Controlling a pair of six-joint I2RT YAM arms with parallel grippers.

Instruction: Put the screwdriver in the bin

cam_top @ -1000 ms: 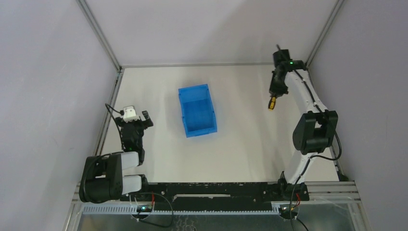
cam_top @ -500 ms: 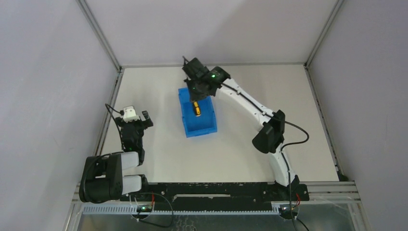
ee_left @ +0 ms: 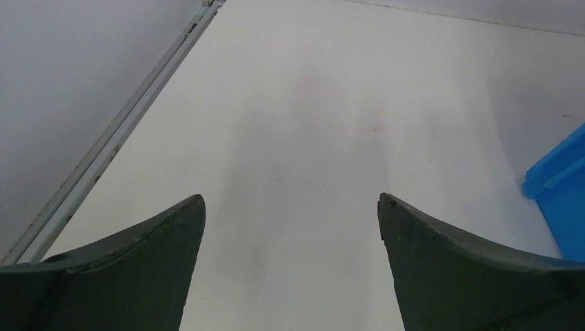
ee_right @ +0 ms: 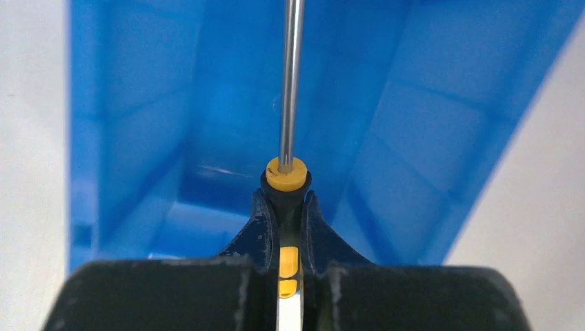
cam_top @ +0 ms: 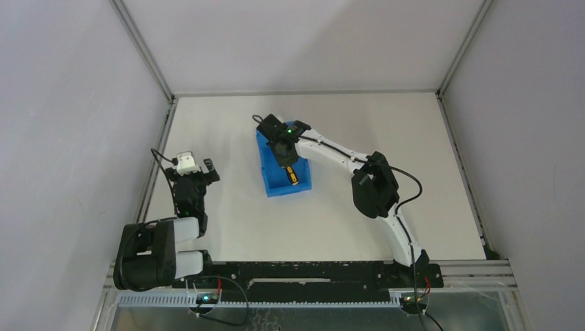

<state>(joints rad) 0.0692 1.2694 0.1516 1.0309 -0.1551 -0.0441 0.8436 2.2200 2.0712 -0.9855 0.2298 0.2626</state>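
Note:
The blue bin [cam_top: 266,169] stands in the middle of the table. My right gripper [cam_top: 285,157] is above the inside of the bin, shut on the screwdriver [cam_top: 292,175], whose yellow-and-black handle pokes out towards the bin's near end. In the right wrist view the gripper [ee_right: 284,198] clamps the handle just behind its yellow collar [ee_right: 285,174]. The metal shaft [ee_right: 290,83] points forward over the bin's floor [ee_right: 428,138]. My left gripper [cam_top: 192,172] is open and empty, left of the bin. In the left wrist view [ee_left: 290,200] it holds nothing.
A corner of the bin [ee_left: 562,186] shows at the right edge of the left wrist view. A metal rail [cam_top: 155,162] runs along the table's left edge beside the left arm. Grey walls enclose the table on three sides.
My right arm has swung from the far right of the table to the bin, carrying the screwdriver, and has then moved towards the bin's near end. The left arm has not moved.

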